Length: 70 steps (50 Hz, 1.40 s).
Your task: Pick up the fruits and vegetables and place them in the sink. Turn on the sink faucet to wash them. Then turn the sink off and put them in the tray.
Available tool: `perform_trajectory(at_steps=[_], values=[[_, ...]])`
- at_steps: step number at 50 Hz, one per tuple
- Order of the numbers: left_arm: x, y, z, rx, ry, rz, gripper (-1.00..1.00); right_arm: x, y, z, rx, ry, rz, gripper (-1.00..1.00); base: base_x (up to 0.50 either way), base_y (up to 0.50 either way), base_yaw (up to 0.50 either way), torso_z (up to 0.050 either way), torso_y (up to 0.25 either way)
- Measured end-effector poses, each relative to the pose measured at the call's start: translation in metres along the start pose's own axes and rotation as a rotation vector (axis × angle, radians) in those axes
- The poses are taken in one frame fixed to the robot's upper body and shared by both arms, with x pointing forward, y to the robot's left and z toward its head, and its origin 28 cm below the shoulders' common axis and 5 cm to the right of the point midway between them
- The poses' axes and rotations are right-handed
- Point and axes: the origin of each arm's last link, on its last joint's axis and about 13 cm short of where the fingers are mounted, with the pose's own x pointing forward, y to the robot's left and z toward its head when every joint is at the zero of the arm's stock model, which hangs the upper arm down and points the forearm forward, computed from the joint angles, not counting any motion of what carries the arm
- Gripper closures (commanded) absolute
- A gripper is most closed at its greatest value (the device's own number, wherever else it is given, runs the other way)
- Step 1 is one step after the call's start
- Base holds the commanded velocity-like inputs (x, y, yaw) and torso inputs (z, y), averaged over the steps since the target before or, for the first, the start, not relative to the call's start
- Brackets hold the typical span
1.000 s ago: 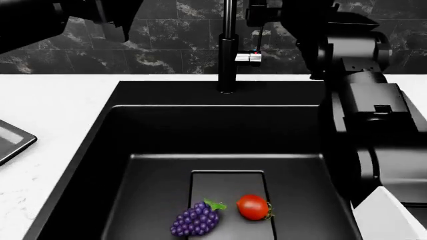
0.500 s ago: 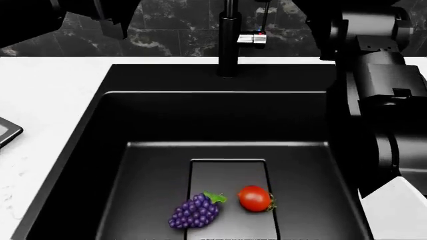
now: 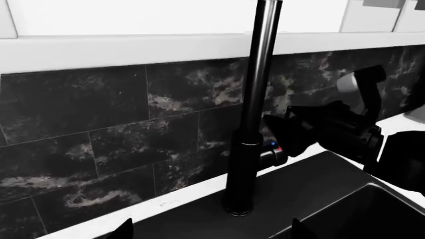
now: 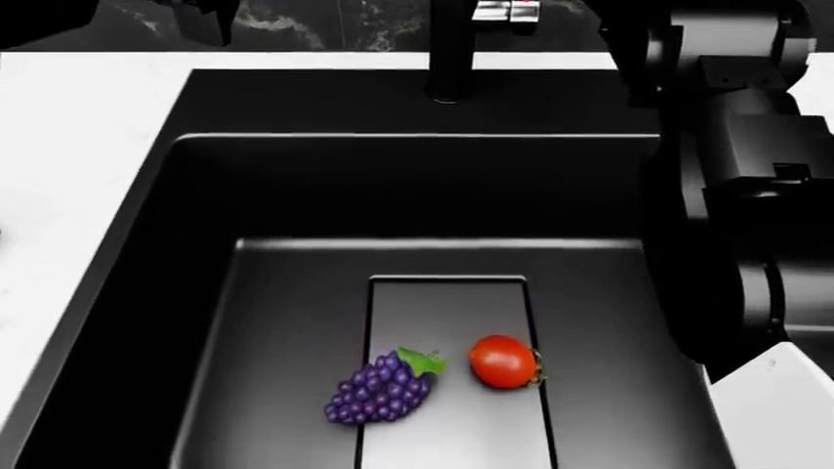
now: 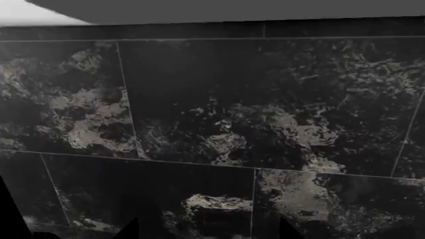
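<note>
Downward goes the head view since the earlier frames: the large matte black basin [image 4: 195,254] now fills far more of the picture, the white countertop [image 4: 65,147] has shrunk to a strip at the left and top, and the grey tray seen earlier at the left edge has slid out of sight. Only the foot of the tall black upright faucet spout [image 4: 451,49] shows at the top centre, with its short silver lever [image 4: 506,10] cut by the top edge.

On the flat drain panel [image 4: 450,303] in the lower centre, the bunch of purple grapes with a green leaf [image 4: 379,389] and the round red tomato [image 4: 503,361] lie just beside each other, grapes to the left, as before.

From the left wrist view, the right gripper [image 3: 292,132] sits at centre right, close against the lever [image 3: 273,154] on the spout [image 3: 249,124]; whether it touches or how far it gapes cannot be told. The left gripper's fingertips [image 3: 123,230] peek in at the lower edge, spread apart and holding nothing. The right wrist view shows mostly dark marbled wall tiles [image 5: 212,124].
</note>
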Motion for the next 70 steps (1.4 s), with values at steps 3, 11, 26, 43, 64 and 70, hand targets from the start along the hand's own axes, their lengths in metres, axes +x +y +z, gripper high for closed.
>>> perform_trajectory(at_steps=[3, 11, 26, 43, 64, 70], values=[[0.000, 0.000, 0.001, 0.001, -0.002, 0.000, -1.00, 0.000, -0.001, 0.000, -0.002, 0.000, -0.002, -1.00, 0.00, 0.00, 0.00, 0.000, -0.174], [-0.001, 0.000, 0.002, -0.003, -0.005, 0.001, -1.00, 0.000, -0.003, 0.000, -0.008, 0.001, -0.015, -1.00, 0.00, 0.00, 0.00, 0.000, 0.000], [0.002, -0.001, 0.001, -0.009, -0.010, -0.004, -1.00, -0.004, -0.021, 0.001, 0.025, -0.017, -0.104, -1.00, 0.00, 0.00, 0.00, 0.000, 0.000], [0.003, -0.003, 0.004, -0.008, -0.020, -0.017, -1.00, -0.008, -0.031, 0.014, 0.127, -0.067, -0.117, -1.00, 0.00, 0.00, 0.00, 0.000, 0.000], [0.006, -0.006, 0.007, -0.007, -0.032, -0.028, -1.00, -0.023, -0.055, 0.062, 0.067, -0.196, -0.193, -1.00, 0.00, 0.00, 0.00, 0.000, 0.000], [0.008, -0.006, 0.006, -0.008, -0.033, -0.033, -1.00, -0.027, -0.064, 0.067, 0.065, -0.212, -0.219, -1.00, 0.00, 0.00, 0.00, 0.000, 0.000]])
